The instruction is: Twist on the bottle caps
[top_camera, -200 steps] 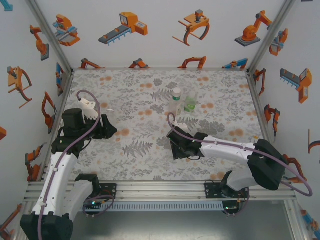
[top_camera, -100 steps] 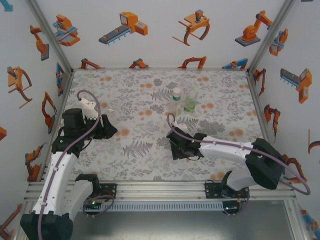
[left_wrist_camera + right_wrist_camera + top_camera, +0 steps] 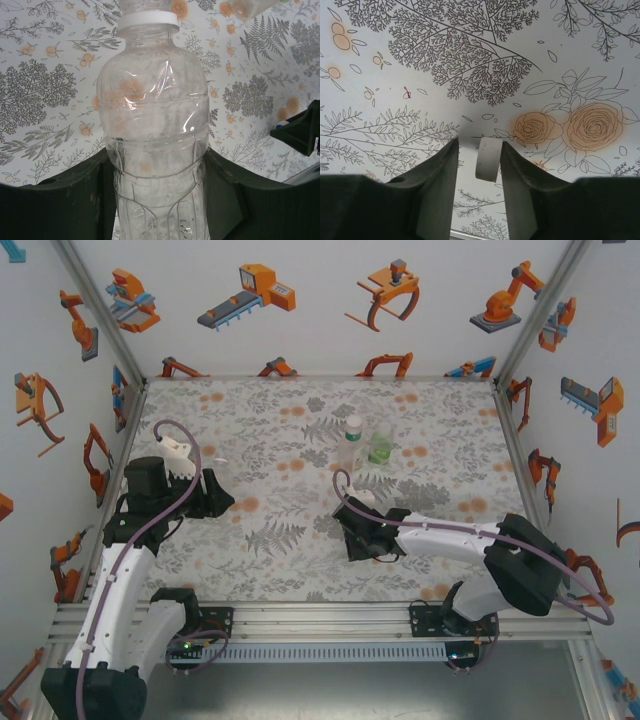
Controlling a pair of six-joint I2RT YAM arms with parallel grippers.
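Cap [image 3: 488, 159] sitting on edge between fingers of right claw [image 3: 480, 145]; jaws narrow around it, gap showing on one side, probably not pinching yet. Left claw [image 3: 156, 192] clamping bottle [image 3: 152, 125], neck bare. Far bottles [image 3: 352, 445] standing beyond right claw, one wearing a white cap. Screwing pending.

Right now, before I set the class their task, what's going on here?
The left gripper is shut on a clear bottle at the left of the table. The right gripper is low over the table with a small white cap on edge between its fingers, a gap showing on one side. A green-tinted bottle and a white-topped bottle stand side by side further back.
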